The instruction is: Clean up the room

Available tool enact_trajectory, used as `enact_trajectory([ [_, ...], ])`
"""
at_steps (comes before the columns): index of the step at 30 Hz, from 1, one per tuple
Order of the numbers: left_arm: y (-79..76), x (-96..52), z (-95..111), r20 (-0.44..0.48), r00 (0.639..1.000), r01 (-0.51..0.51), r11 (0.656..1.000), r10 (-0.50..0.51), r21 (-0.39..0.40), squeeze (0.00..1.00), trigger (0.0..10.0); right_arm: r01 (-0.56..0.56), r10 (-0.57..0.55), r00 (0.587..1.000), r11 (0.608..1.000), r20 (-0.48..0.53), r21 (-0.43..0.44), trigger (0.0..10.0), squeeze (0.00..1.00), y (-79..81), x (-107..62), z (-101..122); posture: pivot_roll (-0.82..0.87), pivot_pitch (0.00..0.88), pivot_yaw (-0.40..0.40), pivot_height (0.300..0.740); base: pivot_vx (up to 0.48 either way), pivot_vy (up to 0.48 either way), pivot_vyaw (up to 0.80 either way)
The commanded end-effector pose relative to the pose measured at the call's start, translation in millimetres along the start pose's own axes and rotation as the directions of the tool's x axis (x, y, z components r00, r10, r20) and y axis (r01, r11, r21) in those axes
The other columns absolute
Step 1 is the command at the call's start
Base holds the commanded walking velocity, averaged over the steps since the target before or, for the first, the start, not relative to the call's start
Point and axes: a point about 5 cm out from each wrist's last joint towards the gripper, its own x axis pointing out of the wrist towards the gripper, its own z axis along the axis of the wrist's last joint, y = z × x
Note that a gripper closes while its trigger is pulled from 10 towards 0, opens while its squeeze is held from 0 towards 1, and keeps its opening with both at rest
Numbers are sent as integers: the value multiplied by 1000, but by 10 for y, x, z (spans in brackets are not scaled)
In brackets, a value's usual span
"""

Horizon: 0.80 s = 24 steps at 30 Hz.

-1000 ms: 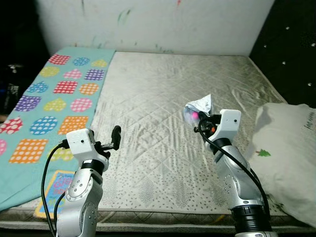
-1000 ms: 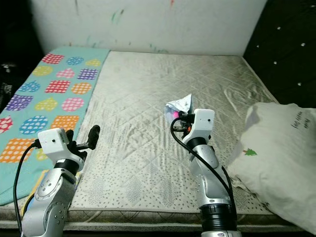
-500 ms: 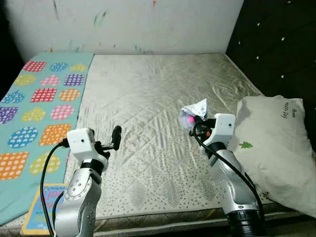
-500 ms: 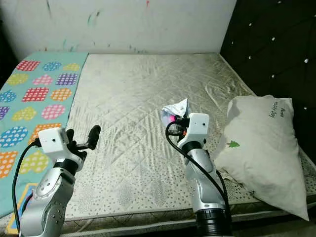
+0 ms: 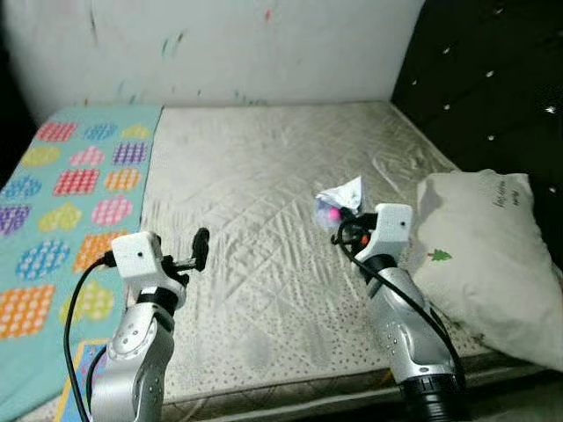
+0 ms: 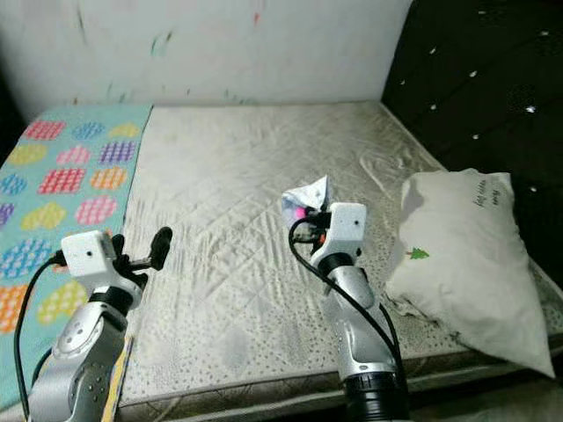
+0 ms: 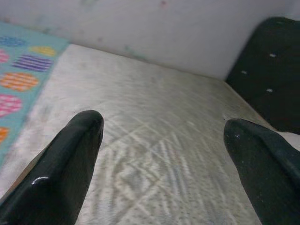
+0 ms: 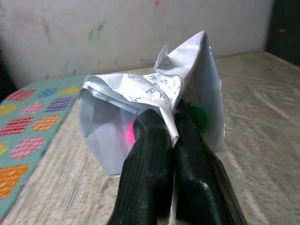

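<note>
Wrapper picked up, not yet thrown away.

The right gripper [image 8: 171, 140] was pinched tight on a crumpled wrapper [image 8: 154, 101], holding it raised above the mattress [image 5: 264, 176] near its middle. The left gripper [image 7: 164, 140] hung empty, its fingers spread wide. A pillow [image 5: 493, 255] lay askew at the mattress's right edge and a mat [image 5: 62, 202] along its left; disposal and tidying looked still to do.

A home bedroom was shown: a bare quilted mattress [image 5: 281, 202], a pillow [image 5: 488, 255] and a tufted headboard [image 5: 493, 79] were seen.
</note>
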Motion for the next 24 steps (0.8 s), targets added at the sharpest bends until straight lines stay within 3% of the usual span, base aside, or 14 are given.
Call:
enact_trajectory([
  [1, -38, 20, -4, -5, 1000, 15, 1000, -15, -4, 0, 10000, 15, -15, 1000, 1000, 6, -5, 10000, 0, -33, 6, 21, -108, 0, 19, 740, 0, 330, 0],
  [17, -44, 35, -8, 0, 1000, 13, 1000, -13, -5, 0, 10000, -24, 24, 1000, 1000, -6, -15, 10000, 0, 34, 32, 0, -106, 0, 13, 740, 0, 326, 0],
  [24, -47, 32, -7, 6, 1000, 10, 1000, -10, 1, 0, 10000, -39, 39, 999, 999, -13, -20, 10000, 0, 48, 31, -20, -101, 0, 8, 740, 0, 0, 0],
])
